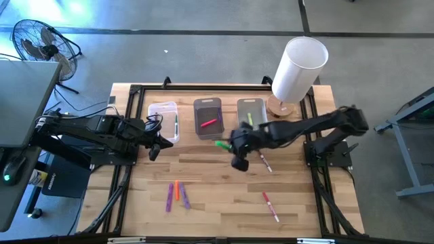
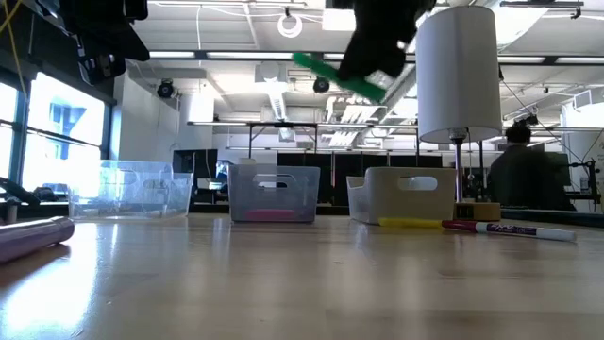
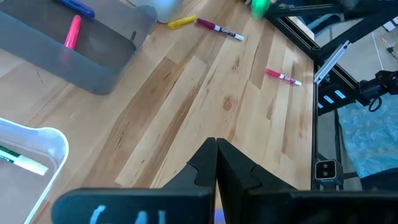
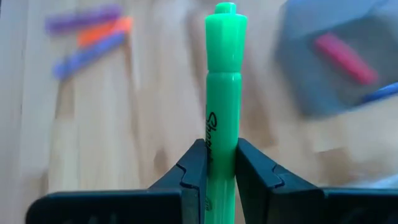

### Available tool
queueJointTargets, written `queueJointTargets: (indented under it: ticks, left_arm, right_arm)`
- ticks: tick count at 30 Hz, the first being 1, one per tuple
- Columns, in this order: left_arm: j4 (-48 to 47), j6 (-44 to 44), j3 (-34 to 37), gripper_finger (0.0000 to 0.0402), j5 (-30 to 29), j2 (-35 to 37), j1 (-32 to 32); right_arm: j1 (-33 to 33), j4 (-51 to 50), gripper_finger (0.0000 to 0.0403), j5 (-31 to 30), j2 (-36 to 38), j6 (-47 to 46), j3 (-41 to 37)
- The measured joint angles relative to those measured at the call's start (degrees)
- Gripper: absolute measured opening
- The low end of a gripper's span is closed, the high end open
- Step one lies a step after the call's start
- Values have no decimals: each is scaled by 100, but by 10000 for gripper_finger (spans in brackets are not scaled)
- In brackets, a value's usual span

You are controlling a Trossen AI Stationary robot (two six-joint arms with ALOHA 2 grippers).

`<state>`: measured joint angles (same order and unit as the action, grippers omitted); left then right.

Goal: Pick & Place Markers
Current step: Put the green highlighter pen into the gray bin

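Observation:
My right gripper [image 1: 234,145] hangs over the table's middle, in front of the bins, shut on a green marker [image 4: 222,93] that it carries high above the wood [image 2: 340,76]. My left gripper [image 3: 216,157] is shut and empty, raised near the clear bin [image 1: 165,116], which holds a green-and-white marker. The grey bin [image 1: 208,116] holds a pink-red marker [image 1: 210,123], and the third bin [image 1: 251,112] a yellow-green one. Purple and orange markers [image 1: 177,194] lie flat near the front edge. Two red-and-white markers [image 1: 271,205] [image 1: 264,161] lie to the right. My right gripper pinches the green marker by the lower part of its barrel [image 4: 219,163] between the two fingers. The marker runs along the fingers and its cap end [image 4: 225,25] sticks out past their tips. It is lifted clear of the table, tilted in the low view.
A tall white cylinder on a wooden base [image 1: 298,68] stands at the far right corner, behind the third bin. Black frame rails [image 1: 129,169] run along both sides of the table. Bare wood lies between the bins and the markers near the front. A person sits far off in the room [image 2: 519,175].

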<state>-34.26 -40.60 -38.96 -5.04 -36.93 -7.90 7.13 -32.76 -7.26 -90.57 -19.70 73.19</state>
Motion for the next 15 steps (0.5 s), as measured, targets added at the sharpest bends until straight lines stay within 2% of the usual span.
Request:
queueJointTargets:
  ticks: [5,7,11,15]
  left_arm:
    - [-9,-7,0,0,-58,-8,0]
    - [10,-17,0,0,-81,-8,0]
    - [-9,-17,0,0,-68,-8,0]
    - [-6,-20,0,0,-190,-13,0]
  right_arm:
    - [-113,-35,50,-1493,777,-544,3]
    - [-342,-176,50,-1902,934,-988,4]
    - [-947,-482,50,-2088,940,-1828,2]
    - [-1529,-947,50,-1846,623,-2279,2]
